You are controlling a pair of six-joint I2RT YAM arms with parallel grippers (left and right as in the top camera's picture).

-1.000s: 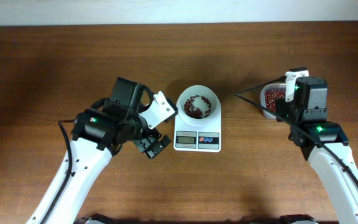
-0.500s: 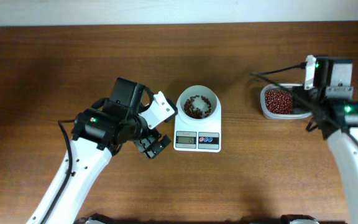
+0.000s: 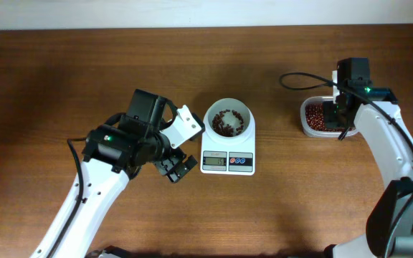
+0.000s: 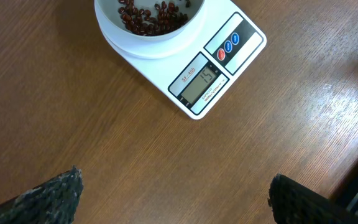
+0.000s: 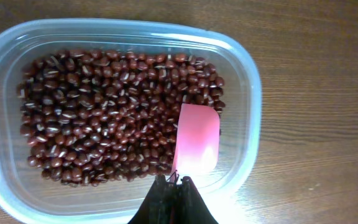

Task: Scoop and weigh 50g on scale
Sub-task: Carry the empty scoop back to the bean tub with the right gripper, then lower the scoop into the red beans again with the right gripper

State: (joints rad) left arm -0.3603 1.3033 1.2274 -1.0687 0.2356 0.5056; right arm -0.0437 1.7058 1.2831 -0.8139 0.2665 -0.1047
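Overhead and wrist views: beans in bowl and tub, spoon clamped over the tub

Dark red-brown beans [image 3: 227, 122] lie in two places. A small loose heap is inside the white bowl [image 3: 209, 115], and this bowl stands on the scale [image 3: 226, 163] near the middle of the table [image 3: 63, 64]. In the left wrist view the same beans [image 4: 151, 12] are at the top edge. Below them the scale [image 4: 219, 71] shows its grey display [image 4: 199, 82] with digits that look like 15. Beside the display there are a red and two blue buttons [image 4: 229, 45].

A much bigger amount of beans [image 5: 104, 118] fills the clear plastic tub [image 5: 247, 74]. This tub [image 3: 304, 129] is well apart from the scale, toward the robot's right side.

The right gripper [image 5: 174, 183] is over the near rim of the tub. Its jaws are pressed together on the handle end of the pink spoon [image 5: 197, 137]. The head of the spoon reaches over the right part of the beans, but I cannot tell if it touches them. From above, the right gripper [image 3: 335, 118] is partly hidden by its own arm.

The left gripper [image 4: 176, 196] hangs above bare wood, just beside the scale on its left. Its jaws are wide apart and nothing is between them. In the overhead view, the left gripper [image 3: 178, 168] is close to the front left corner of the scale and does not touch it.
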